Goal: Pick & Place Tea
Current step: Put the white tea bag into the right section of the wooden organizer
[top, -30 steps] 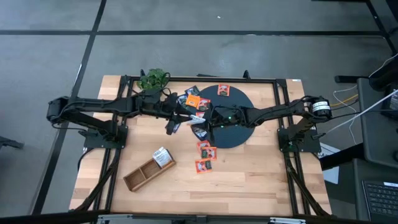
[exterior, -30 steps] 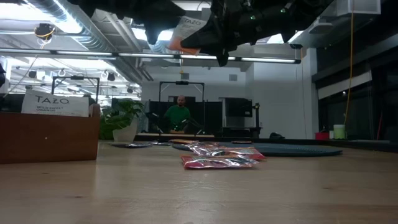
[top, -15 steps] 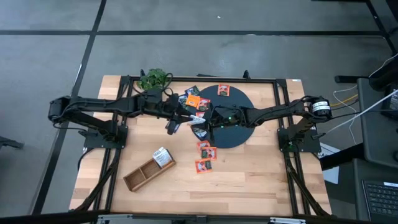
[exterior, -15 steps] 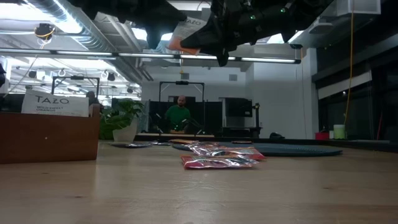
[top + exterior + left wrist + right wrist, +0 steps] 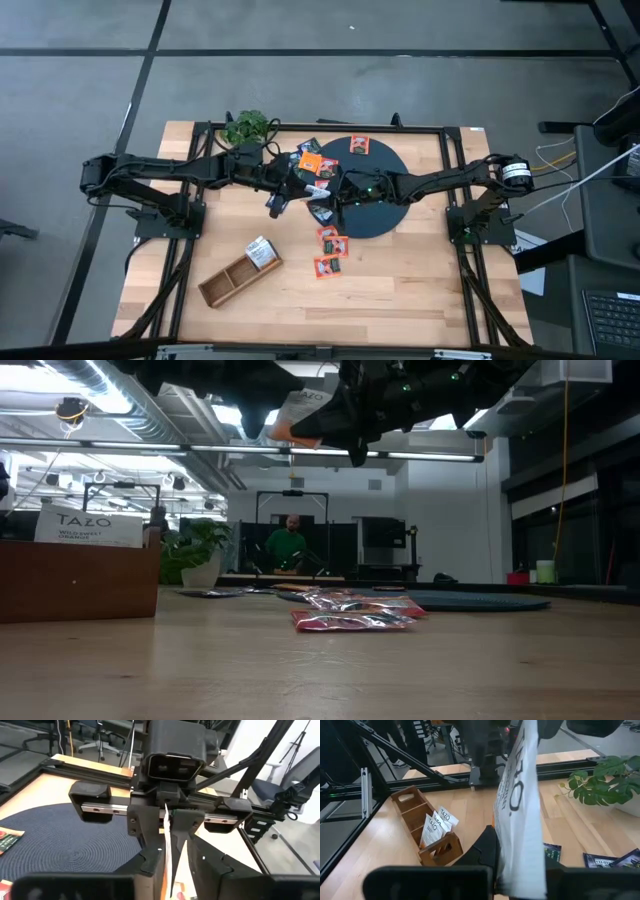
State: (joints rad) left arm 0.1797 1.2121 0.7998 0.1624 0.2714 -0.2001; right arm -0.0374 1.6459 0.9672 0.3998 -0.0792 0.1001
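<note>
Right wrist view: wooden tray (image 5: 415, 817) with three white sachets (image 5: 436, 826) (end compartment), right tool (image 5: 517, 870) pinching another.

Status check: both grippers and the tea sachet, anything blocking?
Right gripper shut on white sachet, held aloft. Left gripper facing it, closing in for handover. Nothing in between.

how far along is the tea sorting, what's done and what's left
Done: three white sachets stand in an end compartment of the wooden tray. In hand: the right gripper is shut on a white sachet above the table, with the left gripper close beside it. Left: red sachets on the wood, orange ones by the dark disc, dark ones near the plant.
</note>
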